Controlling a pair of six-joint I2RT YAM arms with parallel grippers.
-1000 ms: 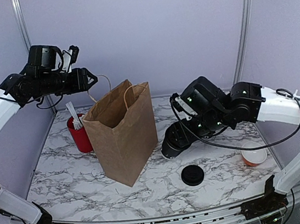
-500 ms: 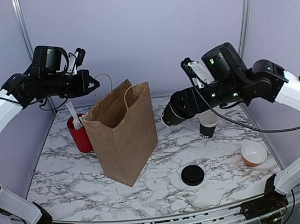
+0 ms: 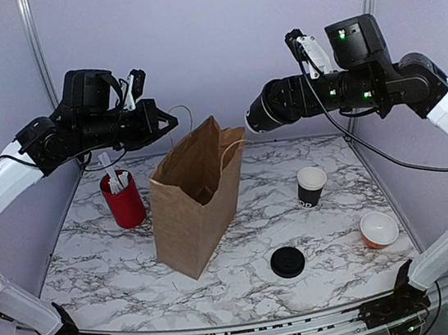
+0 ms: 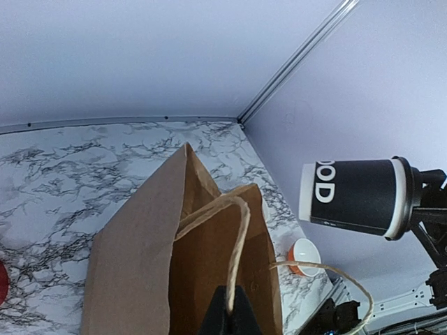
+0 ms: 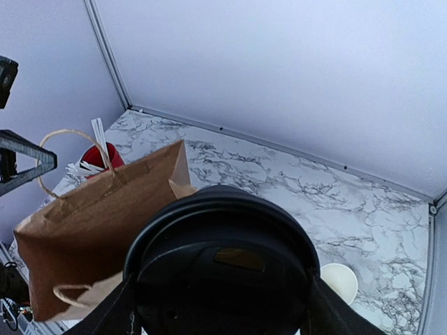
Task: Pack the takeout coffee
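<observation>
Takeout coffee (image 3: 260,115) sideways in right claw (image 3: 279,106), arm high near bag (image 3: 193,213); left claw (image 4: 227,317) pinches handle (image 4: 242,237) (twine).

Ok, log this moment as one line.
left end effector: shut on bag handle | right end effector: holding takeout coffee sideways beside paper bag mouth | coffee: not yet packed

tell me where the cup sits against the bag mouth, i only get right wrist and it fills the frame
Observer: The takeout coffee is held sideways, base toward the paper bag, to the right of its mouth and apart from it.
Operator: is the mouth open
Observer: Yes, the top view looks down into it, spread open.
Operator: anything loose on the table
Observer: A flat black lid lies near the front edge, right of the bag.
</observation>
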